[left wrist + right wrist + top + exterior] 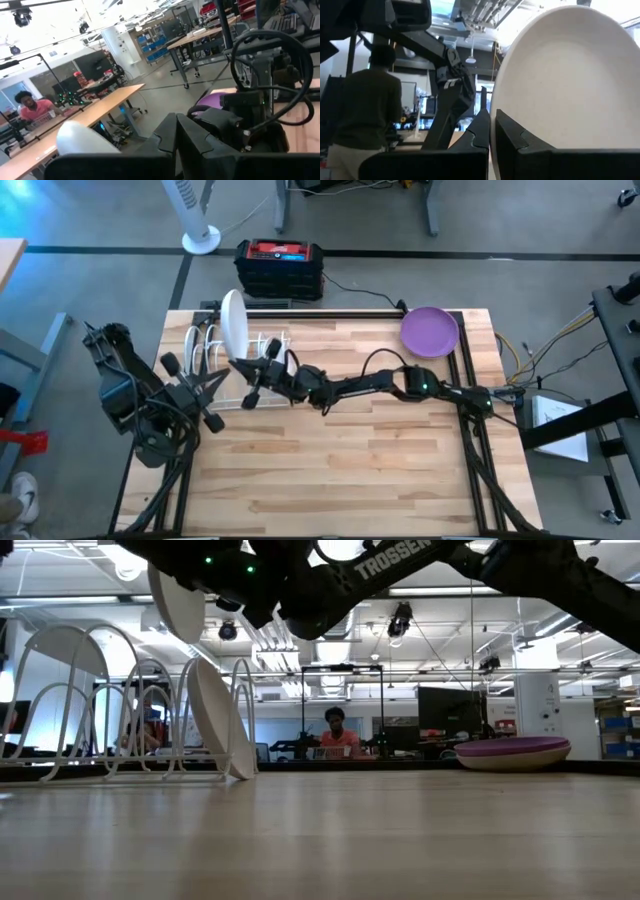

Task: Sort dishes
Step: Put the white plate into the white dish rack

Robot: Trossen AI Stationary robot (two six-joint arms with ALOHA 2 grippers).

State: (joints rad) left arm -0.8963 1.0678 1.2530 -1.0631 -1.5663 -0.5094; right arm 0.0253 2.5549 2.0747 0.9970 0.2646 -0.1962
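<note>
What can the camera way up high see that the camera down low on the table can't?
Only the high view shows the whole left arm folded at the table's left edge with its pincer, a black box with a red top on the floor, and a white fan base.

Only the low view shows a person sitting far behind.

Both show the white wire rack, the purple plate and the white plate the right pincer holds.

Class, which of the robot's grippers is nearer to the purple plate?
Right. The right gripper, gripping a white plate at the dish rack, is far across from the purple plate; the left gripper sits slightly farther away.
</note>
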